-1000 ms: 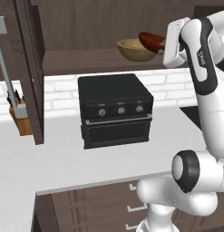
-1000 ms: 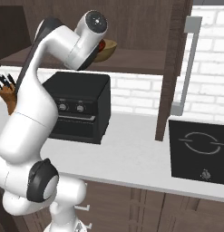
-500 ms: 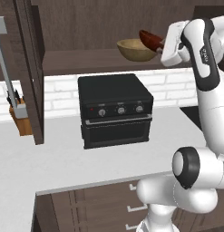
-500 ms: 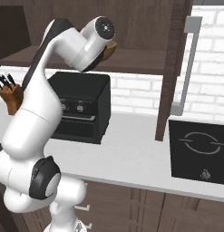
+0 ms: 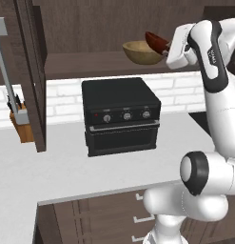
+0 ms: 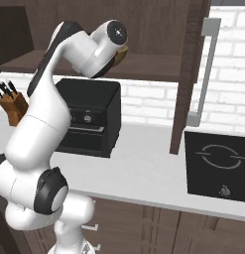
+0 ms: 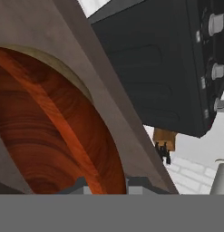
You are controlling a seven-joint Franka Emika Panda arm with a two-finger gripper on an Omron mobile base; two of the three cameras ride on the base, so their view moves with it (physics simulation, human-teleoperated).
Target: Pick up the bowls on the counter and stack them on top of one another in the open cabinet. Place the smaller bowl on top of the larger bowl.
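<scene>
1. The white table (image 5: 52,176) runs under the dark wooden cabinet (image 5: 85,28), whose shelf (image 5: 81,64) lies open.
2. At far left a knife block (image 5: 21,125) stands on the table; a black countertop oven (image 5: 120,114) sits mid-table.
3. The larger bowl (image 5: 140,51) rests on the shelf above the oven.
4. Just right of it, the tilted smaller bowl (image 5: 157,42) touches its rim, held clamped by the end effector (image 5: 172,47).

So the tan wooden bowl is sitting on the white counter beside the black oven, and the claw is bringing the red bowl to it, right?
Not quite. In the left base view the tan wooden bowl sits on the cabinet shelf above the black oven, not on the counter. The claw's red bowl is beside it.
</scene>
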